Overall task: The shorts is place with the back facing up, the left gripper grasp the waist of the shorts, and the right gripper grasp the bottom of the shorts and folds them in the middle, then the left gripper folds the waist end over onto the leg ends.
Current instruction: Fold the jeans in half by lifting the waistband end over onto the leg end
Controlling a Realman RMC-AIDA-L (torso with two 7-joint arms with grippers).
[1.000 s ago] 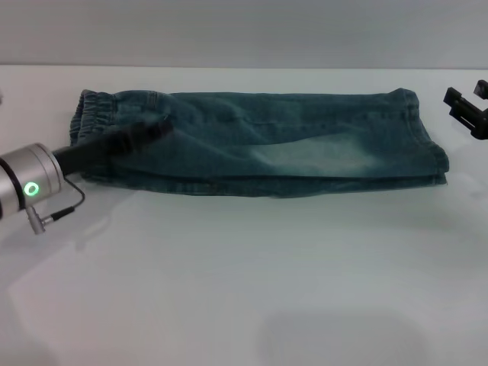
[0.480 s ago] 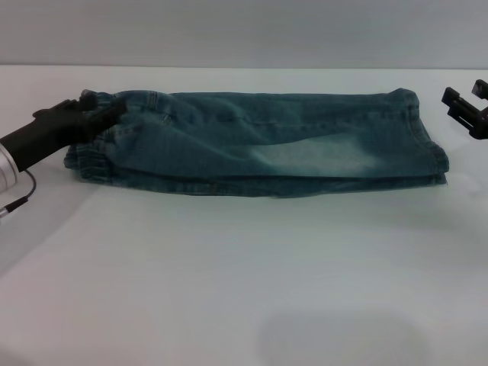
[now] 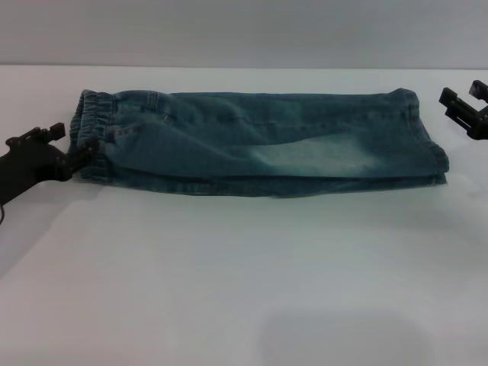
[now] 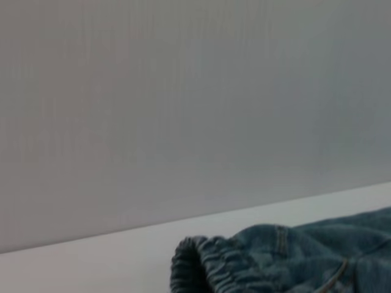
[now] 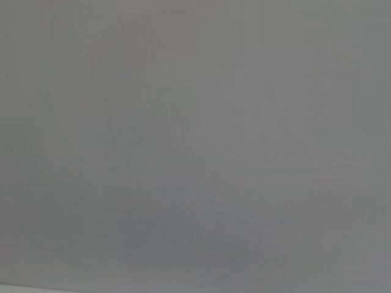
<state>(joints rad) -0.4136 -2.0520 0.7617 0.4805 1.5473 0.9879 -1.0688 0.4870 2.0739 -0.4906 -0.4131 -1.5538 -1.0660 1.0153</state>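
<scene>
A bare test bench, seemingly a lab: plain white table against blank grey wall.

Faded blue-green denim shorts: coarse woven cloth (gathered elastic waist). White desk: smooth, matt. Black left claw: matt plastic.
</scene>
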